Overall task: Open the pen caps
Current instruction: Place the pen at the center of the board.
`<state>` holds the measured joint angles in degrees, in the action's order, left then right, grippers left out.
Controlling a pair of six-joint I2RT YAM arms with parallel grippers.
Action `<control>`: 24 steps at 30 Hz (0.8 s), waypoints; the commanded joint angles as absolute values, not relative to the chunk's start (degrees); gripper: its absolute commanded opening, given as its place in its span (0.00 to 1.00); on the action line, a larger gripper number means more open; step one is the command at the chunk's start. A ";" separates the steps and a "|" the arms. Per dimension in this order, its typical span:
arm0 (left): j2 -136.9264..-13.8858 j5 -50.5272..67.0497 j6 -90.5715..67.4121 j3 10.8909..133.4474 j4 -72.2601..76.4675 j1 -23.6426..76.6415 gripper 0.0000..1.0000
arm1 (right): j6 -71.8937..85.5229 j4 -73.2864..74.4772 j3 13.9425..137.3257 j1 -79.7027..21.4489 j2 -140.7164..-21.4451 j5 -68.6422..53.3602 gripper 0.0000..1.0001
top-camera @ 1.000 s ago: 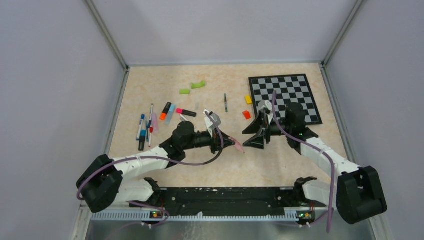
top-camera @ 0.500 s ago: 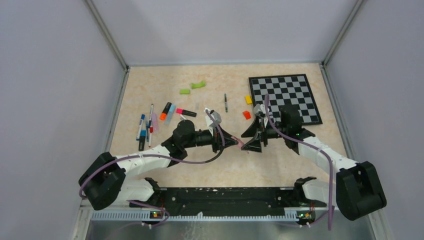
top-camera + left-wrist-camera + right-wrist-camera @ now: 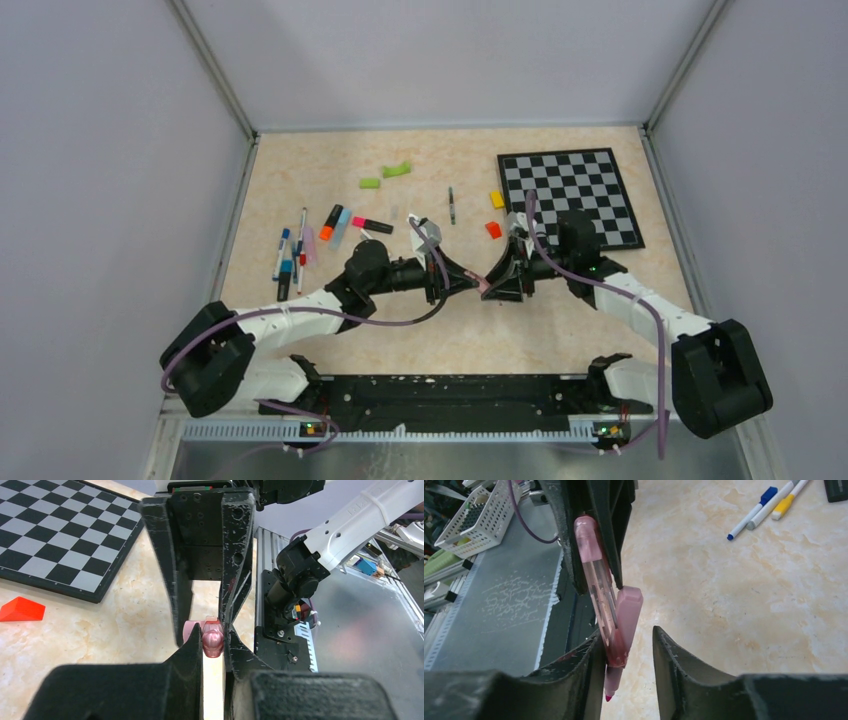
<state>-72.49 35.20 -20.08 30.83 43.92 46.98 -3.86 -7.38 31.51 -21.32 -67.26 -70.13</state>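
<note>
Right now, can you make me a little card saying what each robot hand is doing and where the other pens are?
left gripper: shut on one end of the pink pen
right gripper: jaws around the pen's other end, a gap showing on one side
other pens: lying at the table's left side
checkerboard: flat, far right

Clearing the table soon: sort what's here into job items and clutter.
Job: pink translucent plastic pen, in the left tool; loose capped pens and highlighters, far left.
Clutter: green curved plastic pieces; orange wedge; yellow square block; black-and-white checkerboard mat.
</note>
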 commanded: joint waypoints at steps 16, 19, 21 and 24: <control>-68.79 31.36 -21.06 31.32 46.09 46.88 0.52 | -2.60 -12.93 32.61 -22.02 -66.53 -75.84 0.00; -67.70 30.49 -20.58 31.20 44.89 46.91 0.58 | -2.86 -12.62 32.70 -21.97 -66.55 -75.78 0.00; -67.08 30.03 -20.34 31.12 44.50 46.87 0.63 | -3.07 -12.33 32.78 -21.97 -66.53 -75.72 0.00; -65.13 27.82 -18.82 30.97 42.50 46.78 0.72 | -3.93 -11.14 33.19 -21.91 -66.60 -75.07 0.00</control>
<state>-68.12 30.79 -20.67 30.83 43.72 46.87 -1.93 -10.46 31.51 -21.58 -67.24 -73.87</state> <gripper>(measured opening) 0.672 0.101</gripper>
